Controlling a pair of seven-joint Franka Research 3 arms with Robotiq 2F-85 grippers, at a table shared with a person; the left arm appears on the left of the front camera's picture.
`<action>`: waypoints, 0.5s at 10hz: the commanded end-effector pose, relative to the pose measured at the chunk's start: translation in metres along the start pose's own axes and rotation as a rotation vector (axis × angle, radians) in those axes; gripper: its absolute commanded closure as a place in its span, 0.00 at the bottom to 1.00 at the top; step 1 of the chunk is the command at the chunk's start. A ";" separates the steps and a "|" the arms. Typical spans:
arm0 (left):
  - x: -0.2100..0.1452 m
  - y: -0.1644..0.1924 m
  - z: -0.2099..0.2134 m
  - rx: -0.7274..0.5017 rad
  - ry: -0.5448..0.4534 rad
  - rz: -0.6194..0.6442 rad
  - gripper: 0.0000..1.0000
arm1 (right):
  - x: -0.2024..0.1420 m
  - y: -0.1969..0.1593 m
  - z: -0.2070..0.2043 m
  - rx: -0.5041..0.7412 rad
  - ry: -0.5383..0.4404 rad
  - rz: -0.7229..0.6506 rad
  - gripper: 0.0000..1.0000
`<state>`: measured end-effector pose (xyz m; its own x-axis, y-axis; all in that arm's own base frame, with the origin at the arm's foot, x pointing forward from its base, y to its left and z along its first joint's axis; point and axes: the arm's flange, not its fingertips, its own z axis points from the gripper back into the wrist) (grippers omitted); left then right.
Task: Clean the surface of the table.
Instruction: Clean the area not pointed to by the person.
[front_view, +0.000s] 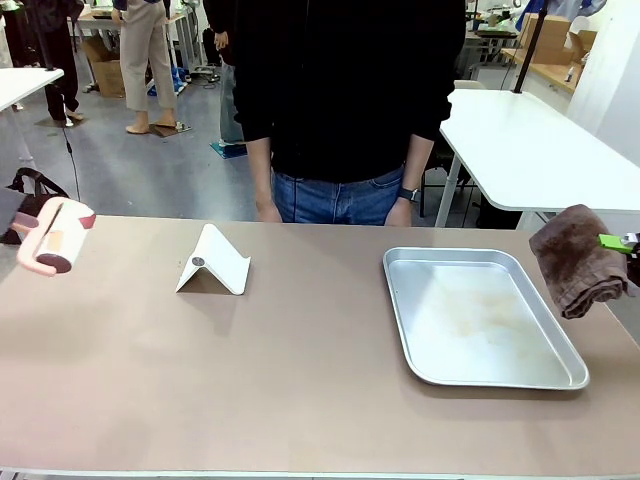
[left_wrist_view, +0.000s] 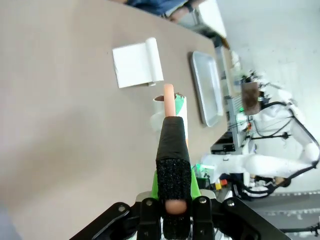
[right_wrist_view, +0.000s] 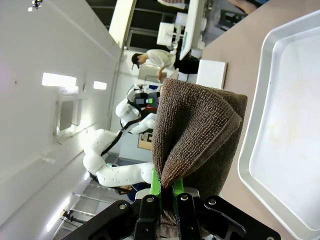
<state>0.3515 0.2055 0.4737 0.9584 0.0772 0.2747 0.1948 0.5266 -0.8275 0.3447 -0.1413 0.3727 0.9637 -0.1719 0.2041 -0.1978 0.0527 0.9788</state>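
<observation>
On one desk sit one tray and one white stand, while the left claw pinches one roller and the right claw one brown cloth.

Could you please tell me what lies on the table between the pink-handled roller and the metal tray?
The white folded stand stands there, with bare table on either side; the front view shows it.

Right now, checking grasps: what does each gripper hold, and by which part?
Left gripper: lint roller, by its pink handle. Right gripper: brown cloth, by one bunched edge.
</observation>
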 end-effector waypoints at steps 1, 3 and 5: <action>-0.028 0.005 0.015 -0.076 -0.074 0.012 0.78 | 0.001 0.003 0.000 0.005 0.004 0.006 0.89; -0.052 0.023 0.037 -0.216 -0.040 0.002 0.78 | 0.001 0.003 0.000 0.005 0.004 0.006 0.89; -0.058 0.044 0.056 -0.284 -0.062 0.008 0.78 | 0.001 0.003 0.000 0.005 0.004 0.006 0.89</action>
<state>0.2849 0.2498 0.4505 0.9523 0.1356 0.2734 0.2207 0.3127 -0.9239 0.3447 -0.1412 0.3727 0.9638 -0.1717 0.2040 -0.1978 0.0526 0.9788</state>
